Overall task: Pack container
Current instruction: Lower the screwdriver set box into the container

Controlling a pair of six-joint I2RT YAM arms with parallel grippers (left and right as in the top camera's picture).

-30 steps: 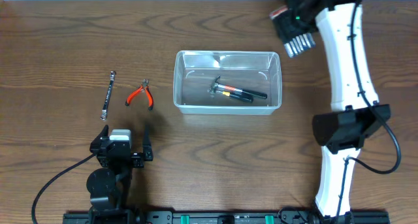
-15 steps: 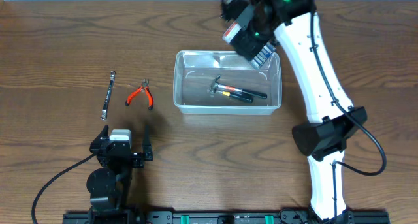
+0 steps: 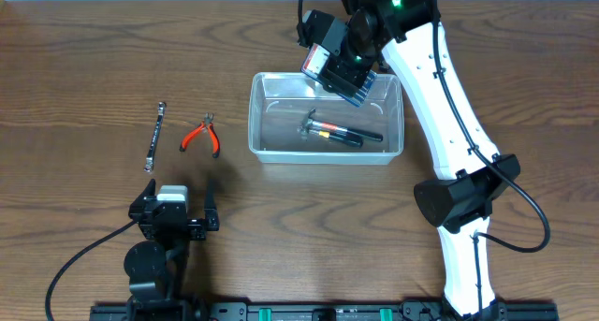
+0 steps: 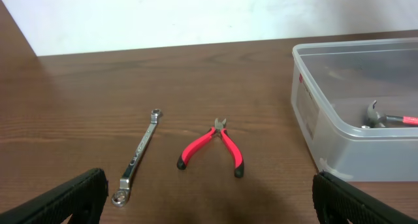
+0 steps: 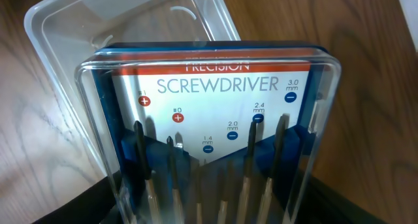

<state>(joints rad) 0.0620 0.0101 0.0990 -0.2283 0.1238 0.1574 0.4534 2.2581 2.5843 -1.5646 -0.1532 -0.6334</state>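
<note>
Over container [image 3: 253, 124] rim, R pincer [image 3: 348, 59] grips screwdriver case [image 5: 222, 119]; L pincer [image 3: 180, 204] spread.

A wrench [image 3: 155, 136] lies beside red-handled pliers [image 3: 201, 137] on the table [image 3: 75, 59].

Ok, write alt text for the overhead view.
The right gripper holds a screwdriver set case over the back edge of the clear container; a hammer lies inside. Red pliers and a wrench lie on the table near the open left gripper.
</note>
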